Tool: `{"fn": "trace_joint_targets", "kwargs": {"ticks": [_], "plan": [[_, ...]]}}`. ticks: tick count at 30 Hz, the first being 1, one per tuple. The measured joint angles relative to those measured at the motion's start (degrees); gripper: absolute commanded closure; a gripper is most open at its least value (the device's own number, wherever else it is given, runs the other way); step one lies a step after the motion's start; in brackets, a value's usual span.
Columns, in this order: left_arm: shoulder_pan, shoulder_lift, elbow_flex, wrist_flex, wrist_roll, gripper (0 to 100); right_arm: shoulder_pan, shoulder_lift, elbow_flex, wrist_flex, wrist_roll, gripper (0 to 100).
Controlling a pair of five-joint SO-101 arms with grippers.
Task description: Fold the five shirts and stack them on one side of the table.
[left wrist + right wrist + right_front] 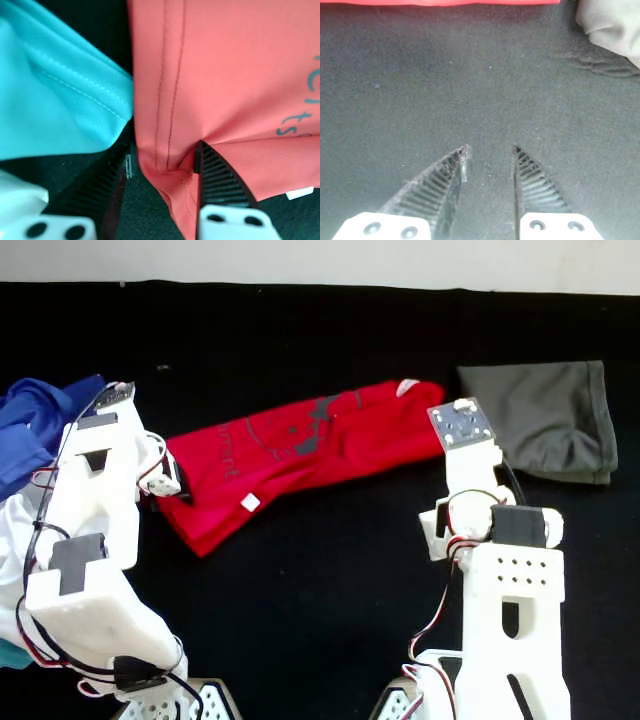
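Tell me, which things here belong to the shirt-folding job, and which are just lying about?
Part of the job:
red shirt
grey shirt, already folded
blue shirt
white garment
left gripper, at the red shirt's hem
right gripper, over bare table

Just there:
black table
pale wall behind

The high view looks steeply down over the black table [330, 570] from its six o'clock edge, facing twelve o'clock. The wrist cameras sit low and close, sighting past the left gripper [164, 147] and right gripper [490, 146]. All three views share the red shirt [300, 445].
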Motion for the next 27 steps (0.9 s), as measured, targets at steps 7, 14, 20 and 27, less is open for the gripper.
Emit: {"fn": "trace_joint_targets", "kwargs": {"ticks": [7, 14, 20, 27], "plan": [[4.0, 1.1, -1.1, 0.8, -0.1, 95, 0.0, 0.0, 0.0, 0.0, 0.0, 86.8], [10.3, 1.7, -2.9, 2.1, 0.0, 99, 4.2, -3.1, 0.9, 2.9, 0.0, 86.8], [10.0, 2.0, -7.1, 9.8, 0.0, 99, 6.5, -9.3, 9.9, -1.9, 0.0, 86.8], [2.3, 2.0, -18.7, 24.2, -2.5, 99, 6.9, -11.4, 22.9, -12.2, 0.0, 86.8]]}}
